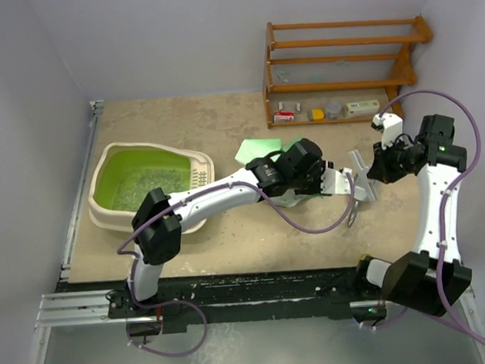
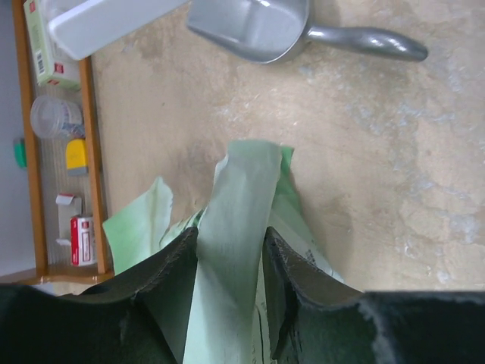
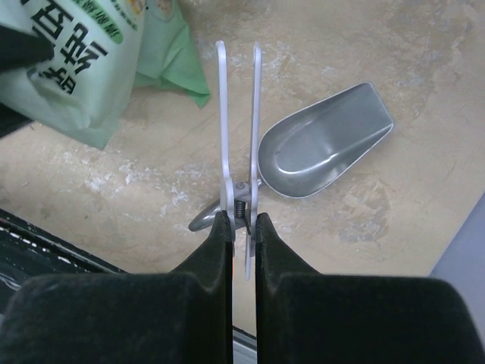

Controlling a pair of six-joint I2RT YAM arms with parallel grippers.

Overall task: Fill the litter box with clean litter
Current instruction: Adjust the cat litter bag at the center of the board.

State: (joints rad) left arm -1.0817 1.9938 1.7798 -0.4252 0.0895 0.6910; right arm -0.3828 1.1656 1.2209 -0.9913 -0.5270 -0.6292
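**Litter box at the desk's left, both tools busy at mid-right**

Nearest the camera, a black rail point(image 1: 234, 295) carried both arm bases along the front edge of the beige, mottled desk point(image 1: 255, 239). Bare desk lay between the rail and the things further in.

The right tool point(image 3: 242, 224) was pressed together on the hinge end of a white clip point(image 3: 239, 114), whose prongs pointed away from it. Just beyond the clip, a metal scoop point(image 3: 326, 144) lay flat on the desk.

The left tool point(image 2: 227, 243) reached across the middle. Its fingers point(image 2: 170, 265) stood either side of a fold of the light green bag point(image 2: 242, 197), though whether they pinched it could not be told.

The litter box point(image 1: 103, 215) sat at the desk's left, close to the side rail. Its long axis ran roughly left to right, with the slotted grille point(image 1: 199, 178) at the right end, toward the bag. Pale clean litter point(image 1: 139, 189) was scattered over its green floor.

At the far right, a wooden shelf point(image 1: 334, 59) held small items against the pale grey walls point(image 1: 174, 37).
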